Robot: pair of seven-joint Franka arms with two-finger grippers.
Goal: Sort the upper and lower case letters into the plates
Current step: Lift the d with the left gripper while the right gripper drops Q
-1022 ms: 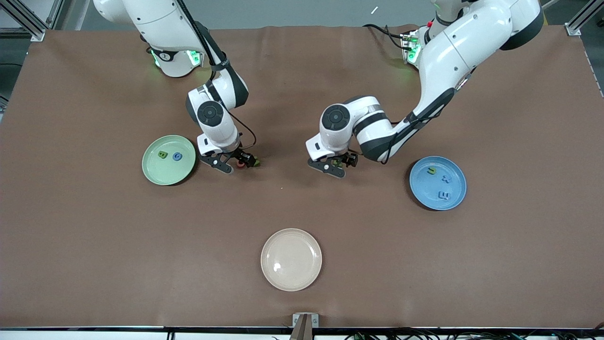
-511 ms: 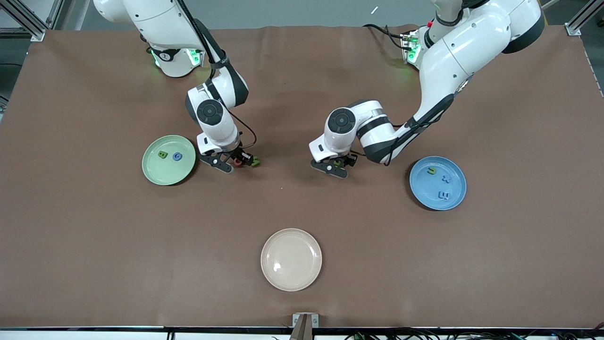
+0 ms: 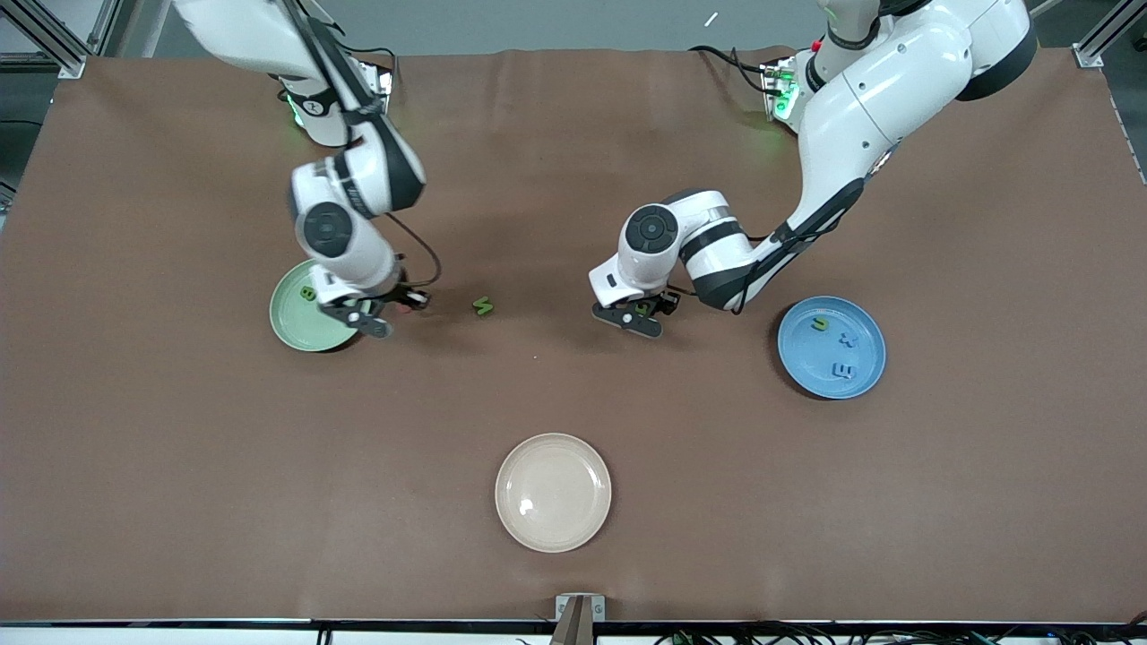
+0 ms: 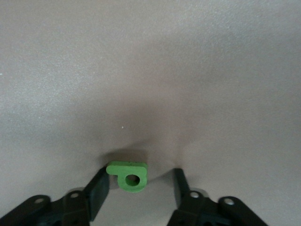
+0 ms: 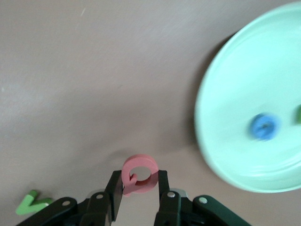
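My right gripper (image 3: 405, 303) (image 5: 139, 184) is shut on a pinkish red letter (image 5: 138, 175), held over the table just beside the mint green plate (image 3: 296, 330) (image 5: 235, 108). That plate holds a green letter (image 3: 307, 293) and a blue letter (image 5: 263, 127). Another green letter (image 3: 483, 306) (image 5: 30, 203) lies on the table. My left gripper (image 3: 642, 313) (image 4: 138, 186) is low on the table and open around a green letter (image 4: 128, 173); one finger is close against it, the other apart. The blue plate (image 3: 867, 374) holds three letters.
A cream-white plate (image 3: 553, 492) sits near the front camera in mid-table, with nothing on it. The brown mat (image 3: 179, 466) covers the whole table. Both arms reach down toward the table's middle band.
My right gripper shut on the pinkish red letter and carried it toward the mint green plate, leaving the green letter on the table. My left gripper's fingers narrowed around its green letter.
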